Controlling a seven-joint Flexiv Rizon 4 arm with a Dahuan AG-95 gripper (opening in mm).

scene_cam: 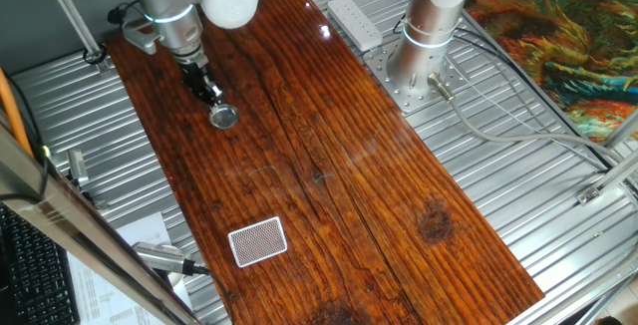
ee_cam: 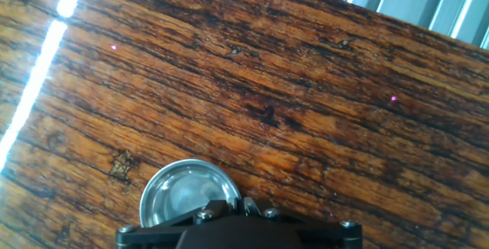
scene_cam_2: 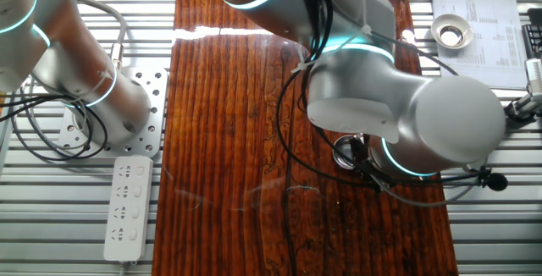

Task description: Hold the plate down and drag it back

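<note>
The plate (scene_cam: 223, 118) is a small shiny silver dish lying on the dark wooden board (scene_cam: 329, 165), near its far left end. My gripper (scene_cam: 214, 100) points down from the arm with its tip on the plate's far rim. In the hand view the plate (ee_cam: 177, 193) sits at the bottom edge, and my gripper (ee_cam: 240, 203) has its two black fingers pressed together, shut, over the plate's right rim. In the other fixed view my gripper's fingers cover the right part of the plate (scene_cam_2: 344, 151).
A red-and-white patterned card (scene_cam: 258, 241) lies near the board's front left. A white power strip (scene_cam: 355, 21) and the arm's base (scene_cam: 424, 51) stand on the ribbed metal table to the right. A silver pen-like tool (scene_cam: 164, 257) lies off the board's left edge.
</note>
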